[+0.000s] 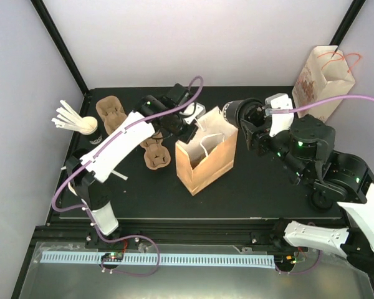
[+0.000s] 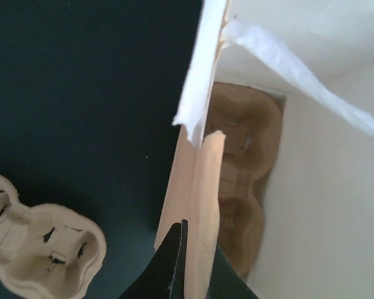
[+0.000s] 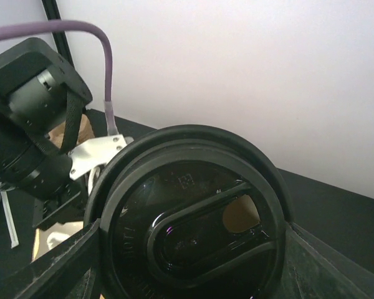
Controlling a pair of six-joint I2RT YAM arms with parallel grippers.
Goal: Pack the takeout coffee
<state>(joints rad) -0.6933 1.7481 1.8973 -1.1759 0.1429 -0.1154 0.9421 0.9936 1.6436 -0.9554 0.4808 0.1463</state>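
The takeout coffee [image 1: 232, 112] hangs above the right rim of the open brown paper bag [image 1: 206, 159], with my right gripper [image 1: 245, 121] shut on it. In the right wrist view its black lid [image 3: 193, 218] fills the frame between the fingers of my right gripper [image 3: 193, 255], and the cup body is hidden under the lid. My left gripper [image 1: 188, 129] is shut on the bag's far-left rim. Up close, the left gripper [image 2: 196, 249] pinches the bag's brown wall [image 2: 196, 187]. A pulp cup carrier [image 2: 240, 187] lies on the bag's floor.
Two pulp cup carriers [image 1: 156, 152] [image 1: 111, 114] lie left of the bag, one of them showing in the left wrist view [image 2: 43, 255]. White stirrers [image 1: 68, 117] stand in a holder at far left. A second paper bag [image 1: 326, 81] stands at the back right corner.
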